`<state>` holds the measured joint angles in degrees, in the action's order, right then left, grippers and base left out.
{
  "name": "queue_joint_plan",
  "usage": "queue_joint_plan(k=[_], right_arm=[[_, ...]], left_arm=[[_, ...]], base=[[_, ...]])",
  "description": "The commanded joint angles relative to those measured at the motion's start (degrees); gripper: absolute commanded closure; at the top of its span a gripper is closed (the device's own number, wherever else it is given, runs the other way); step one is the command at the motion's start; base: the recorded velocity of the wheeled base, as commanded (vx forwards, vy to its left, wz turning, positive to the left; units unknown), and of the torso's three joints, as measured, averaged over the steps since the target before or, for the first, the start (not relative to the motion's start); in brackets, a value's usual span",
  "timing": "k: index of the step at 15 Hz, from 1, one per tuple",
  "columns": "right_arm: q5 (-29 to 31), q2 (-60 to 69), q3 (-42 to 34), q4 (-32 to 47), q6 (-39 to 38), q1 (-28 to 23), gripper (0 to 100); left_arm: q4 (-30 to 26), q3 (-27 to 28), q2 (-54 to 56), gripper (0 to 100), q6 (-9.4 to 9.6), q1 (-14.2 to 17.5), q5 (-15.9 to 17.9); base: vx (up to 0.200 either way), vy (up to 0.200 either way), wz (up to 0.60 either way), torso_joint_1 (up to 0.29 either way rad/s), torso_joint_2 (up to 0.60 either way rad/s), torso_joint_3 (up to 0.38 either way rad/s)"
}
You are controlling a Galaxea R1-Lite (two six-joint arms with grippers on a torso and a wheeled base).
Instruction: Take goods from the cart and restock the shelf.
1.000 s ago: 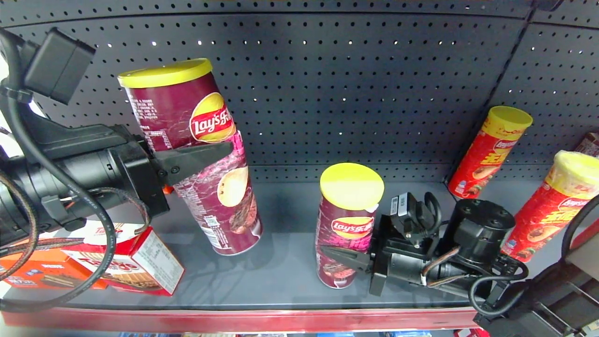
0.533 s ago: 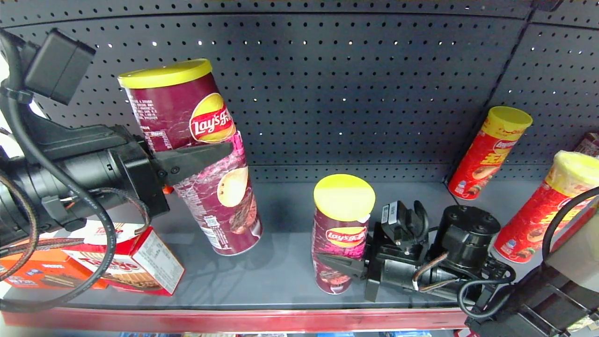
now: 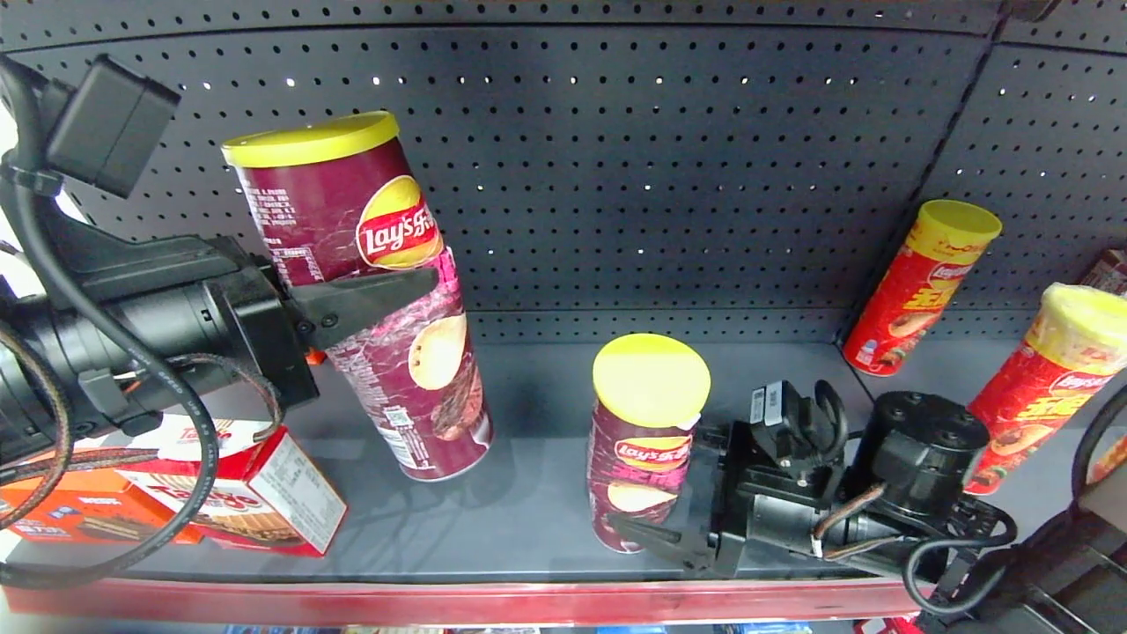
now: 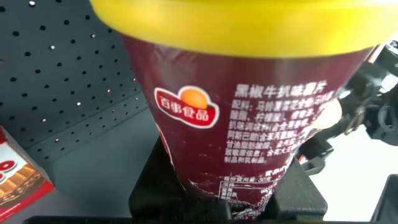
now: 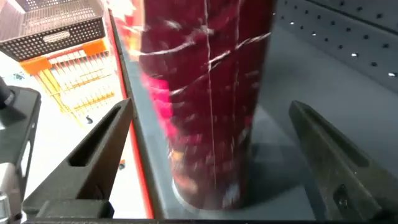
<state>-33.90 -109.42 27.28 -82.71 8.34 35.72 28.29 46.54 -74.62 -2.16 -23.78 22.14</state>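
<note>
A maroon chips can (image 3: 370, 291) with a yellow lid leans at the shelf's left, with my left gripper (image 3: 379, 295) shut around its middle. Its base sits low over the grey shelf floor (image 3: 528, 493). The left wrist view has the same can (image 4: 249, 124) up close above the left gripper (image 4: 230, 199). A second maroon can (image 3: 647, 449) stands upright on the shelf near the front edge. My right gripper (image 3: 651, 519) is open around its lower part. In the right wrist view this can (image 5: 208, 93) stands between the spread fingers of the right gripper (image 5: 211, 109), with a gap on each side.
Two red chips cans (image 3: 924, 286) (image 3: 1048, 387) lean at the shelf's right. A red-and-white box (image 3: 255, 489) and an orange box (image 3: 70, 511) lie at the left front. A pegboard wall (image 3: 660, 176) closes the back. The red shelf lip (image 3: 440, 603) runs along the front. The cart basket (image 5: 59, 28) is below.
The right gripper lowered the second can onto the shelf, then opened and drew back slightly to the right. The left arm and its can have stayed put.
</note>
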Motion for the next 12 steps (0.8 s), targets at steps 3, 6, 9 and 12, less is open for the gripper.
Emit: queue_joint_plan(k=[3,6,9,12], right_arm=[[-0.02,16.87,-10.06,0.54,-0.25,-3.55,0],[-0.02,23.64,-13.13,0.97,-0.43,-4.17,0],[2.79,38.32,-14.45,12.49,-2.1,-6.54,0],[12.63,53.0,-14.63,31.91,-2.1,-6.8,0]], left_arm=[[-0.08,-0.14,0.35,100,-0.04,-0.03,0.01],[-0.08,-0.23,0.97,100,-0.04,0.05,-0.08],[-0.08,-1.98,2.28,100,-0.04,-0.03,0.1],[0.01,-2.07,2.46,100,0.14,-0.03,0.01]], base=[[0.0,0.0,0.0,0.0,0.0,0.0],[0.0,0.0,0.0,0.0,0.0,0.0],[0.0,0.0,0.0,0.0,0.0,0.0],[0.0,0.0,0.0,0.0,0.0,0.0]])
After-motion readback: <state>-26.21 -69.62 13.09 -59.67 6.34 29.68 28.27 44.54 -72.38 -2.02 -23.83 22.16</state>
